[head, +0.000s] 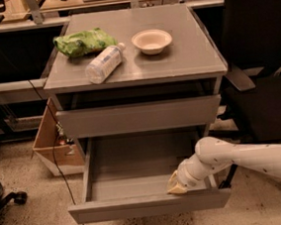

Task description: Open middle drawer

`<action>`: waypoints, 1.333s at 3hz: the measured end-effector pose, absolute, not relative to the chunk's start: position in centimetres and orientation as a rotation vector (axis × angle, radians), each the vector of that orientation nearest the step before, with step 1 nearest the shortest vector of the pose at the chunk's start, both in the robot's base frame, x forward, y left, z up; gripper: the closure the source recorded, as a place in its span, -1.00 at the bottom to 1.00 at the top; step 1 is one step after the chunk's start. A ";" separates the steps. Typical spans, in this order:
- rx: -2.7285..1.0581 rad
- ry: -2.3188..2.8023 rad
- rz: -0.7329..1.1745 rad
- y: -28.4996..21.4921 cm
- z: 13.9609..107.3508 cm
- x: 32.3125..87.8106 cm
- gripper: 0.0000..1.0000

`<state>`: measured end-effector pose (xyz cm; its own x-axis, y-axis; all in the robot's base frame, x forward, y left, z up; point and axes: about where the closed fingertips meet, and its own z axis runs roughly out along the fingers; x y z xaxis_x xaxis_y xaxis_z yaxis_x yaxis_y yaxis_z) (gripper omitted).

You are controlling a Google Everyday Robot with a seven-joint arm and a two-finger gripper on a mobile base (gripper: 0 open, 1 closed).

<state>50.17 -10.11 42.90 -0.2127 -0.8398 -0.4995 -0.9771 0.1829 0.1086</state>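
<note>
The middle drawer is the wide, shallow grey one below the closed taller-fronted drawer. It stands pulled far out toward the camera, and its inside is bare. My gripper is on the end of the white arm that reaches in from the right. It sits at the drawer's front right corner, just inside and against the top edge of the front panel. The lowest drawer is hidden under the open one.
On the cabinet top lie a green bag, a plastic bottle on its side and a white bowl. A cardboard box stands on the floor at the left. A dark chair stands at the right.
</note>
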 end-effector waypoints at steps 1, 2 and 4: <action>-1.722 2.138 0.588 -10.1 43.2 50.2 1.00; -1.707 2.180 0.642 -10.7 42.9 47.5 1.00; -1.676 2.191 0.642 -11.6 43.7 47.7 1.00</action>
